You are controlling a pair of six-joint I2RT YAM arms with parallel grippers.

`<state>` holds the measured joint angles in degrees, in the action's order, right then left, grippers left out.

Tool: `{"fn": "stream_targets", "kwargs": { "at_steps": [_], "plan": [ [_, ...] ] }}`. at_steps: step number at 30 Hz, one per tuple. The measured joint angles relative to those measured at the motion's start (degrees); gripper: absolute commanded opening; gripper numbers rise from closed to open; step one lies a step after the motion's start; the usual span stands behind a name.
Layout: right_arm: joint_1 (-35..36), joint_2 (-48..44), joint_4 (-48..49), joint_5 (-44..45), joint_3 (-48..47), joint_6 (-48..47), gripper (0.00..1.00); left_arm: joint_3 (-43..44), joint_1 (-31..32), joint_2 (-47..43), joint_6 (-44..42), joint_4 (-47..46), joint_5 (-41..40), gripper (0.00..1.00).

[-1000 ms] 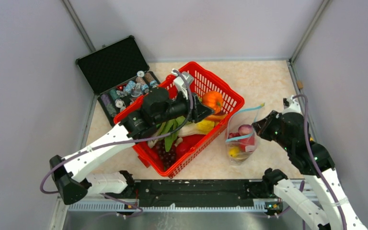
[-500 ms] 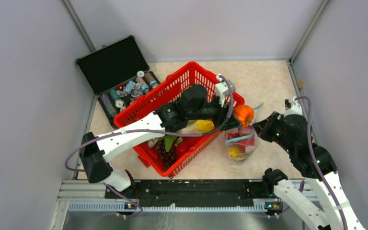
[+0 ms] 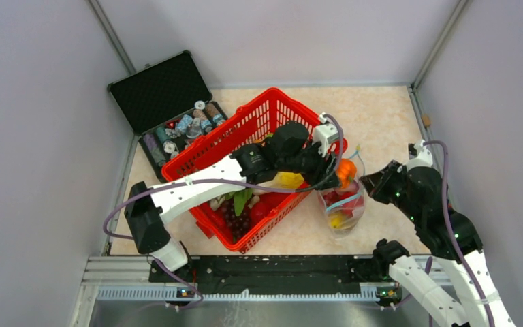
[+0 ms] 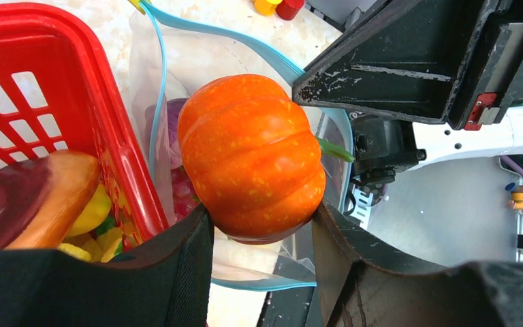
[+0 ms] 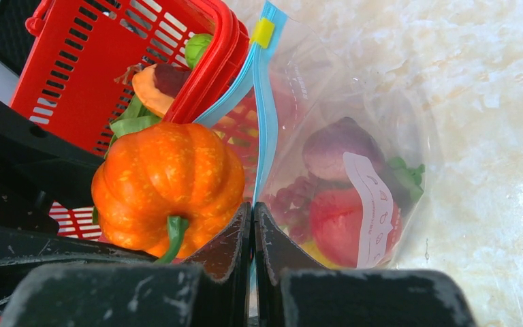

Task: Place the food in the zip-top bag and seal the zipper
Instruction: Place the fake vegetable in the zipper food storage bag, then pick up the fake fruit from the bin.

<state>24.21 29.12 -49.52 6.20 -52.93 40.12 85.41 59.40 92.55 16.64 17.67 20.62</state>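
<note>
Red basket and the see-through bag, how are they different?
The red basket is bigger, with lattice walls; the zip-top bag is smaller, clear and soft. The right gripper pinches the bag's blue zipper; nothing grips the basket, since the left gripper holds the pumpkin. Both hold toy food.

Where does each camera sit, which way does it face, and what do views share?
Top external: above and behind the arm bases, looking down on the table; both arms show.
Left wrist: on the left arm, looking past the left gripper at the orange pumpkin it holds over the zip-top bag; own fingers at bottom.
Right wrist: on the right arm, looking past the shut right gripper pinching the zipper; own fingers at bottom.
Shared: both wrist views show pumpkin, bag and red basket.
</note>
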Motion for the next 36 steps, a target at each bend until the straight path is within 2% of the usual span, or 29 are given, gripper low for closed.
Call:
{"fn": "stream_targets", "kwargs": {
  "at_steps": [2, 8, 17, 24, 30, 32, 33, 36],
  "plan": [
    [0.0, 0.0, 0.0, 0.0, 0.0, 0.0, 0.00, 0.5, 0.2, 0.0, -0.2, 0.7, -0.1, 0.62],
    [0.0, 0.0, 0.0, 0.0, 0.0, 0.1, 0.00, 1.8, 0.4, 0.0, -0.3, 2.7, -0.1, 0.77],
    [0.0, 0.0, 0.2, 0.2, 0.0, 0.1, 0.00, 1.8, 0.7, -1.2, -1.7, 3.3, -0.9, 0.80],
    [0.0, 0.0, 0.2, 0.3, 0.0, 0.2, 0.00, -3.8, 0.6, -10.0, -2.7, 2.0, -5.4, 0.84],
    [0.0, 0.0, 0.2, 0.9, 0.0, 0.2, 0.00, -9.0, 0.6, -19.0, -3.1, 2.5, -15.2, 0.87],
    [0.0, 0.0, 0.1, 1.2, 0.0, 0.2, 0.00, -11.0, 0.5, -21.9, -2.6, 3.6, -20.0, 0.91],
    [0.0, 0.0, 0.1, 1.3, 0.0, 0.2, 0.00, -11.8, 0.3, -23.1, -2.3, 4.1, -21.8, 0.97],
    [0.0, 0.0, 0.2, 1.4, 0.0, 0.6, 0.00, -15.0, -0.9, -26.8, -0.4, 6.4, -28.0, 0.99]
  ]
}}
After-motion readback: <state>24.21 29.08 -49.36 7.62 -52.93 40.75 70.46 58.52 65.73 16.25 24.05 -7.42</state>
